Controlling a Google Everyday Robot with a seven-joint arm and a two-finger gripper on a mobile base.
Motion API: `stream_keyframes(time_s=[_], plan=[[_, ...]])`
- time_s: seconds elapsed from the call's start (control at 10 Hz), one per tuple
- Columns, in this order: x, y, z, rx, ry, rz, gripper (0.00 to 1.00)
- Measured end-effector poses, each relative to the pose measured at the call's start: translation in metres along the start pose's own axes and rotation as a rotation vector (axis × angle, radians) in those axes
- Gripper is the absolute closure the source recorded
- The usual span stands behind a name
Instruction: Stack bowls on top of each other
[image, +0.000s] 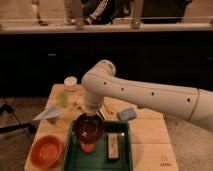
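Orange bowl (46, 150), round smooth plastic, sat lower left on the wooden table (150, 131). Glossy round maroon bowl (89, 128) hung at lower centre over the green rectangular tray (97, 161), its rim clamped in the closed gripper (92, 114). A boxy block (114, 146) lay in the tray's right side.

A: Where does the single camera sit?
B: High, off the near edge of the surface (145, 129), looking down and across it toward a dark wall beyond the far edge.
A: How near?
B: Middling; the near edge is cut off at the bottom. The arm (150, 95) enters from the right, its claw (91, 115) gripping the maroon bowl (89, 129) over the near half.
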Motion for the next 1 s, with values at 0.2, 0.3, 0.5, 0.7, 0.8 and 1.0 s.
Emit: stream_keyframes(time_s=[0.2,0.3,0.5,0.7,0.8,1.0], plan=[[-0.0162,0.0007,0.0049,-0.008,-0.011,-0.028,1.0],[-0.0135,-0.0004,0.0049,-0.005,-0.005,-0.029,1.0],[-0.0135,-0.0004,0.0047,-0.005,-0.006,-0.029,1.0],[-0.0132,-0.0003,0.0046,-0.005,-0.006,-0.028,1.0],[-0.0132,-0.0003,0.0046,-0.005,-0.006,-0.028,1.0],[-0.0153,0.0001,0.0048,-0.007,-0.009,-0.03,1.0]])
